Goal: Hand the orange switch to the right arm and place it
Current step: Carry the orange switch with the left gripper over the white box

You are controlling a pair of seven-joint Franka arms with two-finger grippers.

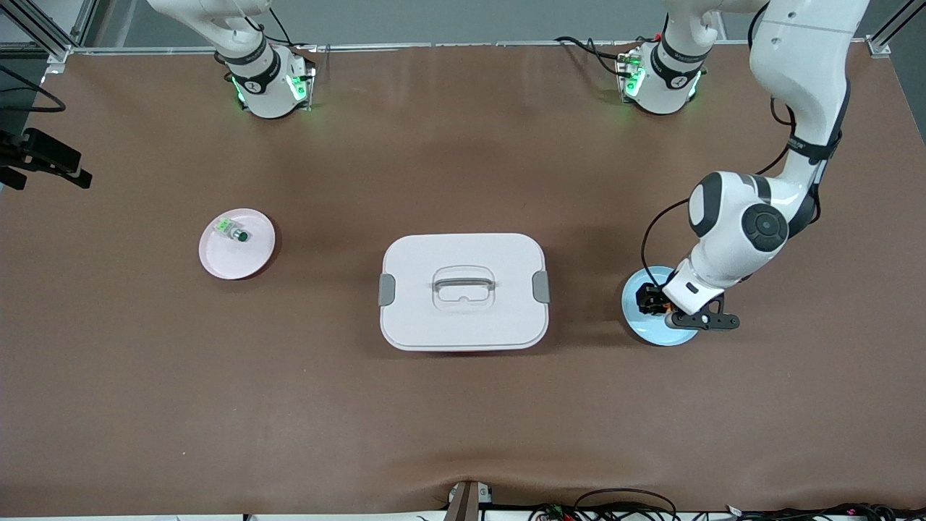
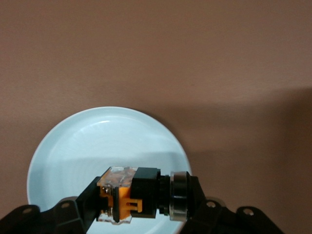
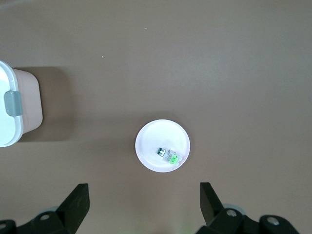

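The orange switch [image 2: 130, 196], black with an orange-yellow rear end, lies sideways between the fingers of my left gripper [image 2: 141, 197], which is shut on it. In the front view the left gripper [image 1: 655, 300] is low over the pale blue plate [image 1: 651, 331] toward the left arm's end of the table; the plate also shows in the left wrist view [image 2: 97, 141]. I cannot tell whether the switch touches the plate. My right gripper [image 3: 144, 202] is open and empty, high over the pink plate [image 3: 146, 141]; in the front view only the right arm [image 1: 249, 51] near its base and the gripper's black fingers show.
A white lidded box [image 1: 463, 289] with grey latches stands mid-table; its end shows in the right wrist view [image 3: 12, 107]. The pink plate [image 1: 249, 257] toward the right arm's end holds a green-capped switch [image 1: 233, 231], also seen in the right wrist view [image 3: 169, 155].
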